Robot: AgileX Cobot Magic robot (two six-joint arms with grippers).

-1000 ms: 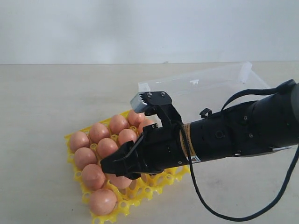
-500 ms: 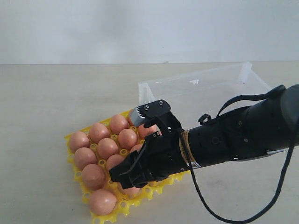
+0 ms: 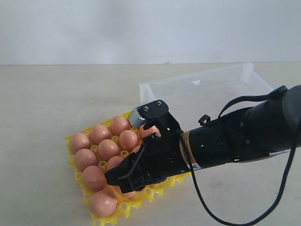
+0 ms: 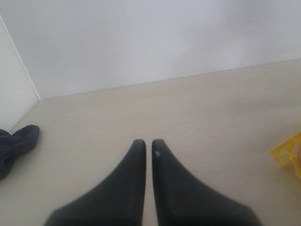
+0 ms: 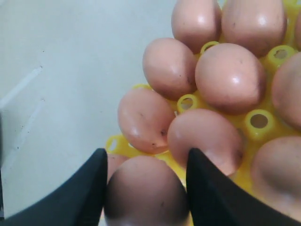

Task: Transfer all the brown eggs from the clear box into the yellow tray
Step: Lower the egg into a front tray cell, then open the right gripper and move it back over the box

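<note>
- Orange-brown oval egg (image 5: 146, 197) is pinched in the right tool (image 5: 146, 157), low over the bright yellow plastic egg tray (image 5: 246, 123), likely for seating in a near cup.
- Left tool (image 4: 147, 142) is pressed together, idle above the tabletop (image 4: 211, 108).

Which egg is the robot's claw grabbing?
The brown egg that sits right between the right gripper's two black fingers. The other eggs just rest in the yellow tray, not between the fingers.

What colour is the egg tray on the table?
Bright yellow. The yellow tray shows best in the exterior view.
</note>
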